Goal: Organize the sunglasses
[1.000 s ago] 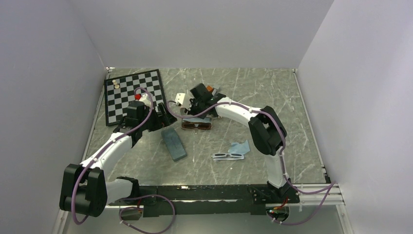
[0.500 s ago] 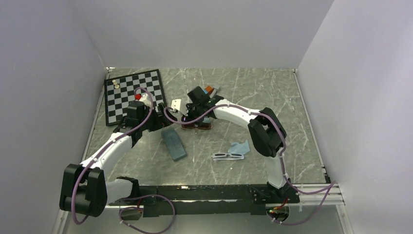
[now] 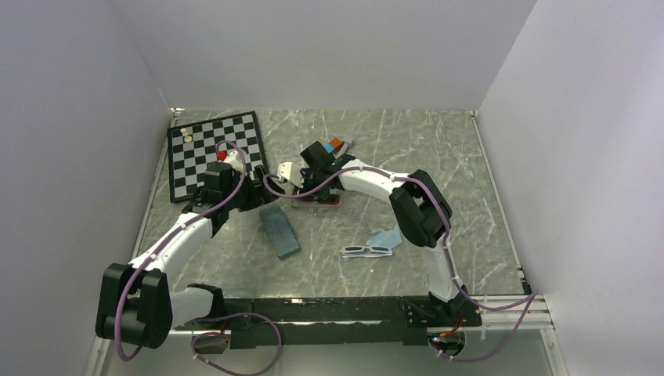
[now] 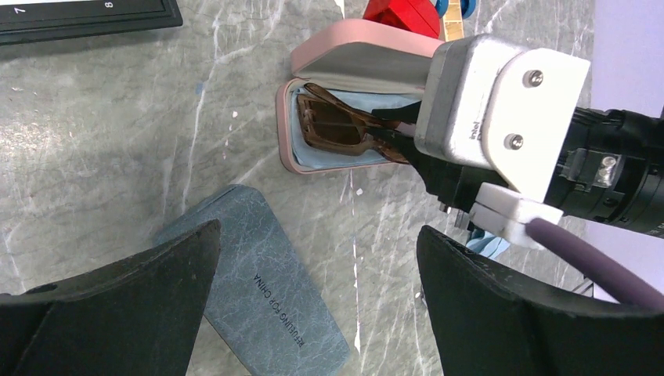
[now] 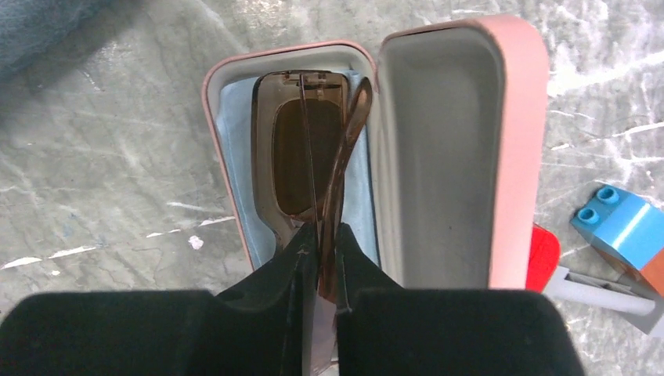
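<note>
My right gripper (image 5: 321,235) is shut on the folded reddish-brown sunglasses (image 5: 301,157), which lie in the open pink case (image 5: 517,157) on a light blue cloth (image 5: 239,141). The same pair (image 4: 337,125) shows in the left wrist view inside the pink case (image 4: 368,59). In the top view the right gripper (image 3: 309,188) is at the case (image 3: 317,202). The white-grey sunglasses (image 3: 366,251) lie on the table near the front. My left gripper (image 4: 317,294) is open and empty above the closed slate-blue case (image 4: 258,290), also in the top view (image 3: 279,231).
A chessboard (image 3: 215,153) lies at the back left. Red and blue toy bricks (image 5: 618,227) sit beside the pink case. A second light blue cloth (image 3: 385,236) lies next to the white-grey pair.
My right gripper has moved a little left and down, bringing the reddish-brown sunglasses into the pink case. The left arm has barely moved.
</note>
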Controlling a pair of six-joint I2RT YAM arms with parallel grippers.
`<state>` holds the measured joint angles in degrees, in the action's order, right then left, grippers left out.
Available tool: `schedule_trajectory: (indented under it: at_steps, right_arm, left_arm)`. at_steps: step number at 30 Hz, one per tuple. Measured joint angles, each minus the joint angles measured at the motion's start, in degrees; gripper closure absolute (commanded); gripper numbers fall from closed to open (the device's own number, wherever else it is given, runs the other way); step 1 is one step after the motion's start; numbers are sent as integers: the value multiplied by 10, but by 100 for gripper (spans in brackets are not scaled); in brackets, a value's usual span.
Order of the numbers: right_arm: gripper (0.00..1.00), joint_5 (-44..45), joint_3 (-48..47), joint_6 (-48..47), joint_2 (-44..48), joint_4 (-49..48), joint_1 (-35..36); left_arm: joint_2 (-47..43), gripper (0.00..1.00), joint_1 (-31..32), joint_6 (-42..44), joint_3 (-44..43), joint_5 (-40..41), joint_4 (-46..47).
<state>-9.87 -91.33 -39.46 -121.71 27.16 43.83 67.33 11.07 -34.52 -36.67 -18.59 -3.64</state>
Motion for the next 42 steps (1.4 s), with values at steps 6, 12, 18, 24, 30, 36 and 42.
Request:
schedule_trajectory:
  at_steps: [6, 12, 18, 24, 30, 36, 42]
  right_arm:
    - [92, 6, -3, -9, 0, -5, -1]
    - [86, 9, -3, -11, 0, -5, -2]
    - [73, 8, -3, -11, 0, -2, -1]
    - [52, 5, -3, -12, 0, -2, -1]
    - [45, -5, 35, -5, 42, -10, -1]
    - [43, -35, 89, 42, 155, -63, -16]
    - [43, -107, 79, 112, 162, -112, -111]
  left_arm:
    - [0, 1, 0, 0, 0, 0, 0]
    - [0, 1, 0, 0, 0, 0, 0]
    - [0, 1, 0, 0, 0, 0, 0]
    - [0, 1, 0, 0, 0, -1, 0]
    - [1, 1, 0, -3, 0, -7, 4]
    - [33, 7, 0, -16, 0, -39, 51]
    - [84, 14, 12, -28, 0, -54, 79]
